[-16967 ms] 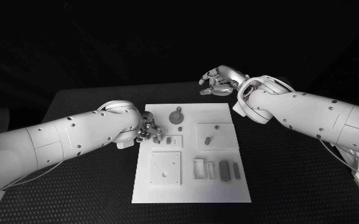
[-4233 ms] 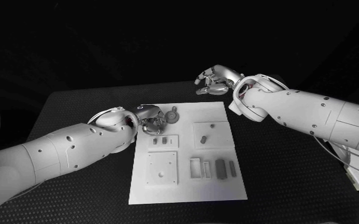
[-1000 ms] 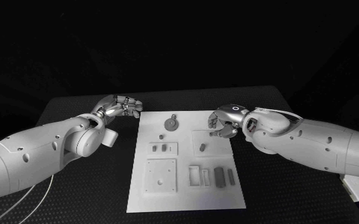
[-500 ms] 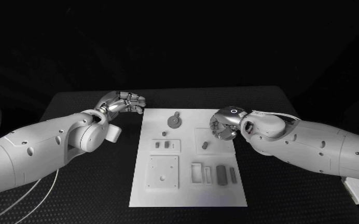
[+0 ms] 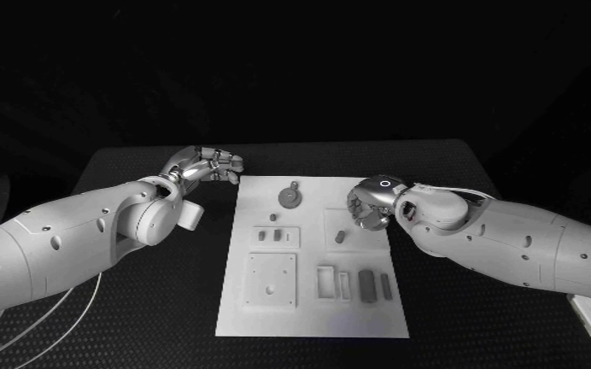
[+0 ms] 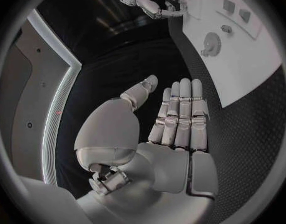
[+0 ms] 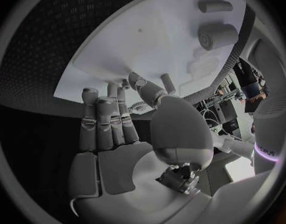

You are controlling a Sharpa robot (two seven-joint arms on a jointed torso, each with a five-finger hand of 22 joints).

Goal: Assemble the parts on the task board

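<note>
Several small grey parts [image 5: 365,286] on the white task board [image 5: 311,322].

Board's right edge: the right hand [image 5: 370,207] is hovering over it, blocking that side.
Board's far left corner: the left hand [image 5: 207,166] is hanging just beside it.
Near half of the board [image 5: 308,318]: lying unobstructed.

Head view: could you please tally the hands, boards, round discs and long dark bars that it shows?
Hands: 2, left hand and right hand
Board: 1
Disc: 1
Bars: 2
Total: 6
</note>
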